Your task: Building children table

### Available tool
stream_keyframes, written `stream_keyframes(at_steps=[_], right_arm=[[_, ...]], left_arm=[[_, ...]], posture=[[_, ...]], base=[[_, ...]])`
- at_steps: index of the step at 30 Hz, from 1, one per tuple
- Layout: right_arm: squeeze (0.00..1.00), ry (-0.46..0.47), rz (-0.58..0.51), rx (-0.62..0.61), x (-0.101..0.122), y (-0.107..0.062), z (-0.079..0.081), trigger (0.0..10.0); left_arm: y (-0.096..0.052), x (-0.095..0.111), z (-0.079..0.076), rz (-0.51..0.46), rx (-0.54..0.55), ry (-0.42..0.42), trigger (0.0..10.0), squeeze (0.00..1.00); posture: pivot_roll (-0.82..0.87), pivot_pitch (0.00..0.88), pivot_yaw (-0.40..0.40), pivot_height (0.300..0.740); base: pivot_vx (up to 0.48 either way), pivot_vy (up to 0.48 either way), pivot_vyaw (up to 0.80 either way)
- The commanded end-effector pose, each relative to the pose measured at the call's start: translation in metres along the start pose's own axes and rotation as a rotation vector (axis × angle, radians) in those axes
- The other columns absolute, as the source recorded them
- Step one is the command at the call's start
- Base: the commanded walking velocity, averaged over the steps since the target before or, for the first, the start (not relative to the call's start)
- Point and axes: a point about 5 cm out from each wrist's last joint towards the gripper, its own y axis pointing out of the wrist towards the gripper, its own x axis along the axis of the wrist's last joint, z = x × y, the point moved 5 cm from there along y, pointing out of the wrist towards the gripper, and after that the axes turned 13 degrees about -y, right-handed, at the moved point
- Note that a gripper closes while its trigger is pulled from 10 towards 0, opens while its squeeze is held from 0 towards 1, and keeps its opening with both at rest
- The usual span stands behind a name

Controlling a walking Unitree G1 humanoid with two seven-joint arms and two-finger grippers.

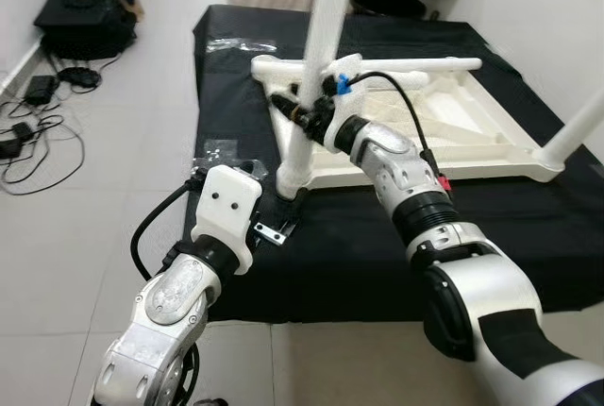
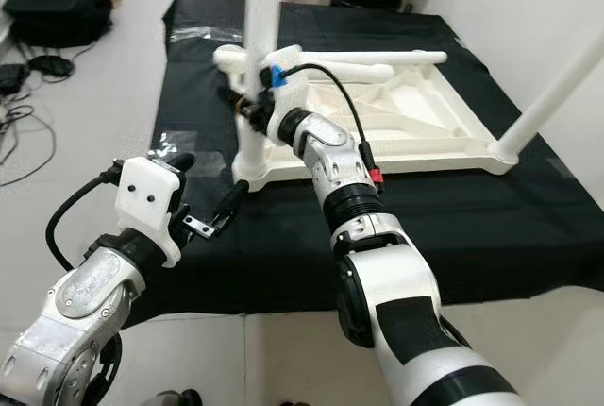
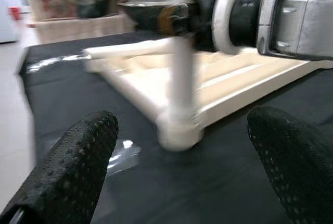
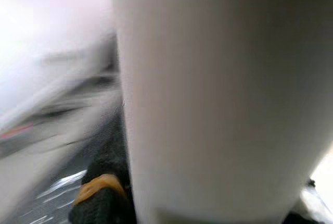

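We are fitting a white table leg (image 1: 316, 66) into the near corner socket of the upturned tabletop (image 1: 444, 118) on the black cloth (image 1: 359, 236). Our right gripper (image 1: 300, 115) clasps the leg above the tabletop; our left gripper (image 2: 212, 217) waits spread beside that corner. Next, we judge, seat the leg squarely.

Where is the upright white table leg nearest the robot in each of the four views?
Left eye: upright white table leg, top centre, right pincer at it.
Right eye: left of centre.
Left wrist: centre, beyond the open fingers.
Right wrist: blurred, close up.
Shared landmark: black cloth.
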Motion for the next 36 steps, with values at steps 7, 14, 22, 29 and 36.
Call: stream_keyframes(at_steps=[7, 14, 22, 29, 36], right_arm=[[0.0, 0.025, 0.186, -0.424, -0.042, -0.019, -0.055, 0.0], [0.0, 0.124, 0.063, -0.158, -0.008, -0.003, 0.001, 10.0], [1.0, 0.218, -0.023, 0.112, 0.011, 0.001, 0.024, 10.0], [0.0, 0.24, -0.187, 0.595, 0.034, -0.02, 0.039, 10.0], [0.0, 0.142, -0.295, 0.912, 0.035, -0.053, 0.056, 10.0]], left_arm=[[0.0, 0.0, -0.001, 0.001, 0.0, 0.0, 10.0, 0.0], [0.0, -0.002, -0.001, 0.005, -0.001, -0.004, 10.0, 0.0], [0.0, -0.003, -0.002, 0.005, -0.003, -0.006, 10.0, 0.0], [0.0, -0.003, -0.001, 0.005, -0.004, -0.002, 10.0, 0.0], [0.0, -0.004, -0.002, 0.008, -0.007, -0.001, 10.0, 0.0]], posture=[[0.09, 0.163, -0.135, 0.74], [0.09, 0.161, -0.134, 0.74], [0.09, 0.149, -0.134, 0.74], [0.09, 0.142, -0.134, 0.74], [0.09, 0.137, -0.131, 0.74]], base=[[0.0, 0.0, 0.0], [0.0, 0.0, 0.0], [0.0, 0.0, 0.0], [0.0, 0.0, 0.0], [0.0, 0.0, 0.0]])
